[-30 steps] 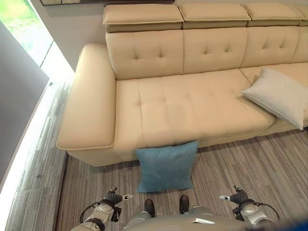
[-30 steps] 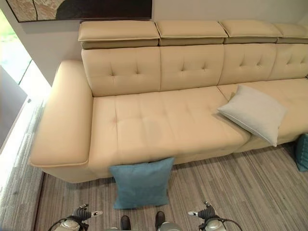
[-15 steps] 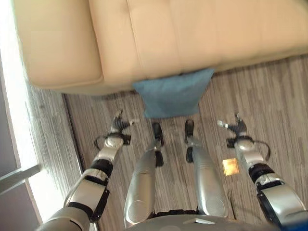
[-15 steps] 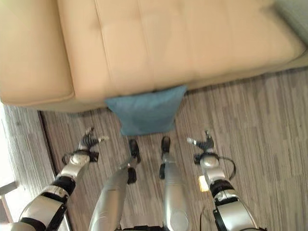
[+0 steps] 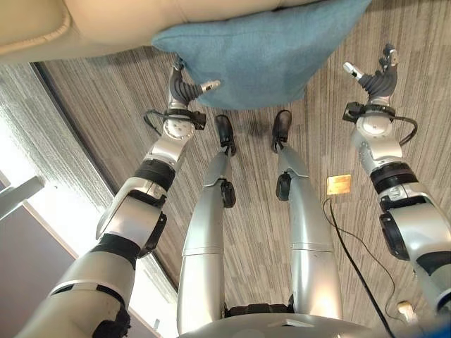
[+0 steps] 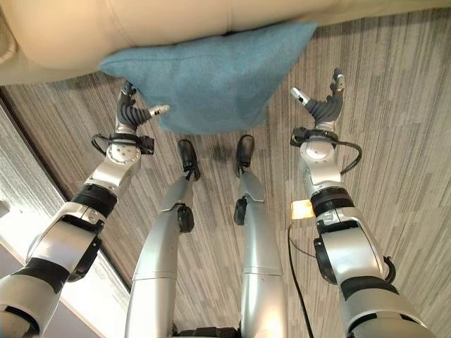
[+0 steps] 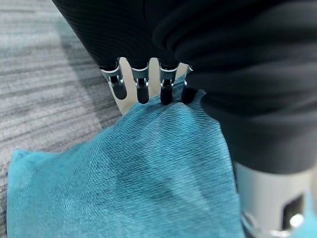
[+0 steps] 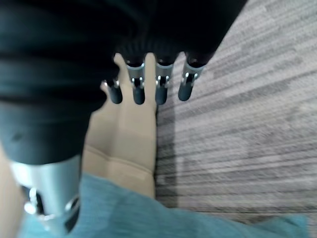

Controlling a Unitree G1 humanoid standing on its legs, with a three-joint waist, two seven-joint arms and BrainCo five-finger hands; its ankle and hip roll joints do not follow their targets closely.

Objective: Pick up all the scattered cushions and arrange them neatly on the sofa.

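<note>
- At the upper left of the head view, the beige sofa [image 5: 42,32] showed just its front edge, where a second earlier its whole seat and back had been in view; the camera had tipped down, and the things themselves had not moved.
- Just right of that, the left robot hand [image 5: 184,86] stood beside the blue cushion's left edge, fingers slightly bent and thumb out, released and grasping nothing. Its wrist view put the fingertips [image 7: 166,96] right at the cloth's edge; whether they touched it could not be told.
- Across the upper middle, the blue cushion [image 5: 268,53] lay on the striped floor [image 5: 91,120], propped against the sofa front, not yet lifted.
- At the upper right, the right robot hand [image 5: 373,79] hung spread and released, apart from the cushion's right corner, with bare floor between them.
- In a second both hands had gone from higher up, well short of the cushion, to flanking it. By my reading the reach was nearly done, and closing both hands in on the cushion's sides should come next, before any lift onto the seat.
</note>
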